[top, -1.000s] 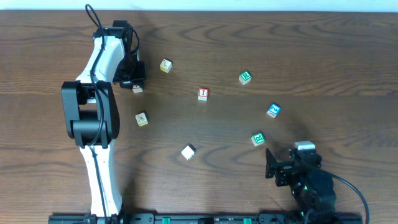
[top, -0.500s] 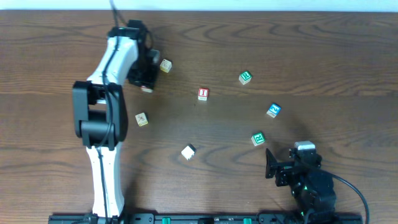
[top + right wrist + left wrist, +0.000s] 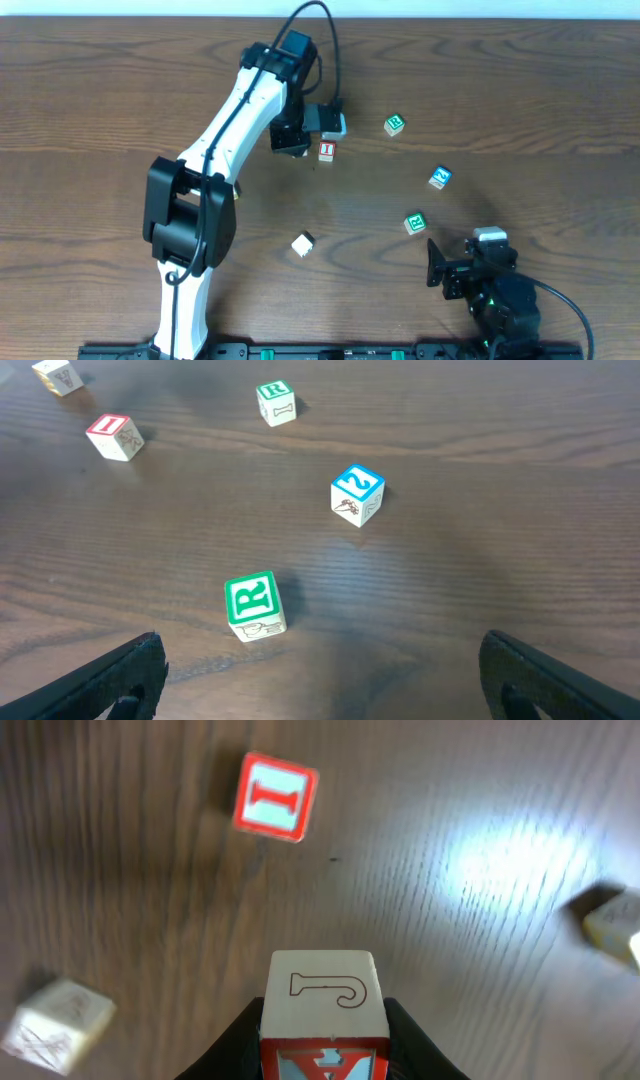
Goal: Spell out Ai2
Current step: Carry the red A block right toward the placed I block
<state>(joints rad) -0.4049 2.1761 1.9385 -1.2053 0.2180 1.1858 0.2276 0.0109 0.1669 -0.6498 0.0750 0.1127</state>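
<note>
My left gripper (image 3: 323, 1038) is shut on the white "A" block (image 3: 322, 988), whose red A face shows only partly in the left wrist view, and holds it above the table. In the overhead view the left gripper (image 3: 297, 140) hovers just left of the red "I" block (image 3: 326, 151), which also shows in the left wrist view (image 3: 275, 797) and the right wrist view (image 3: 115, 436). The blue "2" block (image 3: 439, 178) lies to the right and shows in the right wrist view (image 3: 357, 493). My right gripper (image 3: 320, 680) is open and empty near the front right (image 3: 462, 265).
Two green "R" blocks (image 3: 395, 124) (image 3: 415, 222) lie near the "2" block. A plain white block (image 3: 303, 244) sits front centre. Yellow-marked blocks show at the left wrist view's edges (image 3: 65, 1020) (image 3: 612, 920).
My left arm has swung from the far left to the right, carrying the "A" block to beside the "I" block. The right arm has not moved.
</note>
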